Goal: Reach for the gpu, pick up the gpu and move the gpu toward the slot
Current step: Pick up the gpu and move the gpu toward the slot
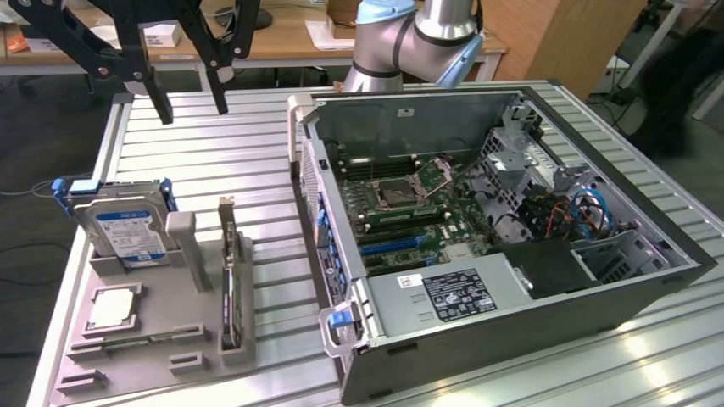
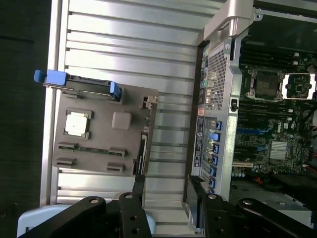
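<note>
Nearest in the exterior view, the grey holder tray (image 1: 147,360) sat on the slatted desk (image 1: 260,144) at that view's left. The gpu (image 1: 232,288) stood on edge in a slot along the tray's right side, its silver bracket end toward the far side, just left of the open computer case (image 1: 509,254). A small square chip (image 1: 114,307) lay in the tray's near left part, and beyond it the blue-labelled hard drive (image 1: 122,233) stood upright. Farther back, the gripper (image 1: 186,80) hung above the desk's far left corner with its jaws spread wide and nothing between them, well apart from the gpu. In the wrist view the gpu (image 2: 142,148) showed as a thin dark strip at the tray's edge, just beyond the fingertips (image 2: 139,184). The reaching step had not yet begun. The next move would call for coming down over the card with the jaws straddling its thin edge, clear of the case wall.
</note>
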Robot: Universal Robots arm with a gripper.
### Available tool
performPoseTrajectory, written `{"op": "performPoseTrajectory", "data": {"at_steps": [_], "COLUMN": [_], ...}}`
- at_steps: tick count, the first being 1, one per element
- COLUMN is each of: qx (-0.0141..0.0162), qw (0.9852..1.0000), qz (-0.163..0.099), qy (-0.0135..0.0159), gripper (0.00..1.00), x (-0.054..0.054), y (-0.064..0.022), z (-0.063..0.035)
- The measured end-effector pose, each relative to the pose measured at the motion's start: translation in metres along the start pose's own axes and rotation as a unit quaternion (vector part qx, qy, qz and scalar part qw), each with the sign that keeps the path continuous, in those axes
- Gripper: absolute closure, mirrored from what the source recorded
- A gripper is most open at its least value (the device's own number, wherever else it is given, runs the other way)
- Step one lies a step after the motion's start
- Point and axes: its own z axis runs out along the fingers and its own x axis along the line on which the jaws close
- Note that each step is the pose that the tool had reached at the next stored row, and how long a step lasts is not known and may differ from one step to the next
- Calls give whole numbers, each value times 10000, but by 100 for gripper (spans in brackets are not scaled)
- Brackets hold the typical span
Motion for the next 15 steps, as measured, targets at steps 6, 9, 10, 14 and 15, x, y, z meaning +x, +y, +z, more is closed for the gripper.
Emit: {"op": "performPoseTrajectory", "data": {"at_steps": [6,9,10,14,15], "qx": [8,8,6,8,8], "qw": [10000,10000,10000,10000,10000], "qz": [0,0,0,0,0], "qy": [-6,-6,-8,-6,-6], "gripper": [53,53,53,53,53], "x": [-1,-1,-1,-1,-2], "y": [-2,-1,-1,-2,-2], "z": [0,0,3,0,1]}}
